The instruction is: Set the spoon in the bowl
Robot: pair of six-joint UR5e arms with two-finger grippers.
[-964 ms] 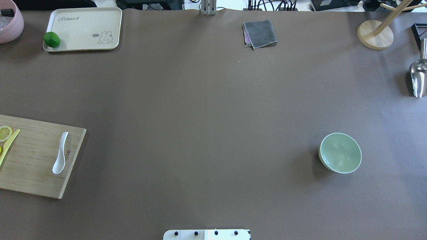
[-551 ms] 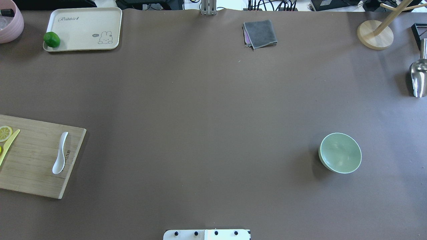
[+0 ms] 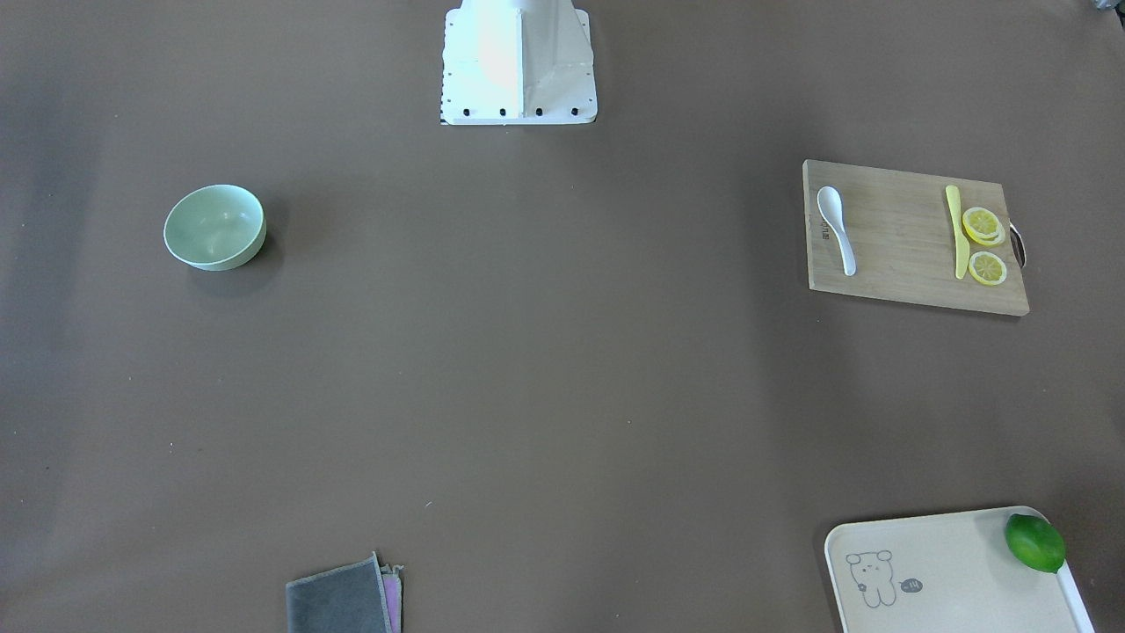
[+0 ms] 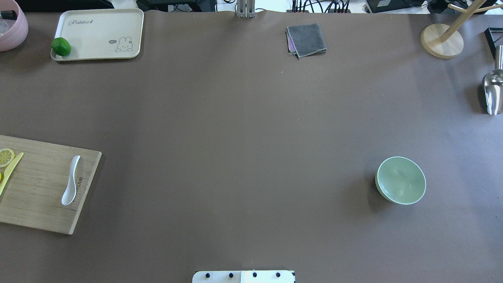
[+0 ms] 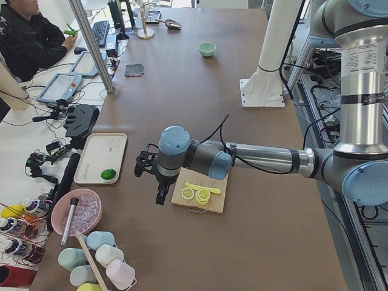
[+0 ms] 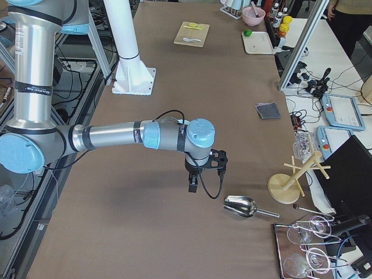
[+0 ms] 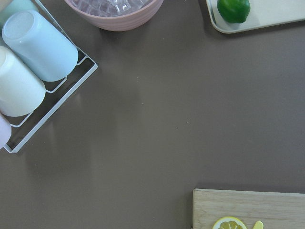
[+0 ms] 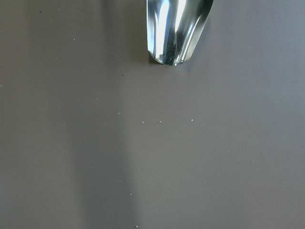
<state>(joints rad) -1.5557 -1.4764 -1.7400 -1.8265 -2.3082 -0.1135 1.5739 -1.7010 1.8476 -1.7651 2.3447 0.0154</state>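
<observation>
The white spoon lies on a wooden cutting board at the table's left edge, scoop toward the robot; it also shows in the front view. The mint-green bowl stands empty on the right side, but on the left in the front view. My left gripper hangs over the table just beyond the board's outer end, away from the spoon. My right gripper hangs near a metal scoop, away from the bowl. I cannot tell whether either gripper is open or shut.
A yellow knife and lemon slices share the board. A cream tray with a lime, a pink bowl, a grey cloth, a wooden stand and a cup rack line the edges.
</observation>
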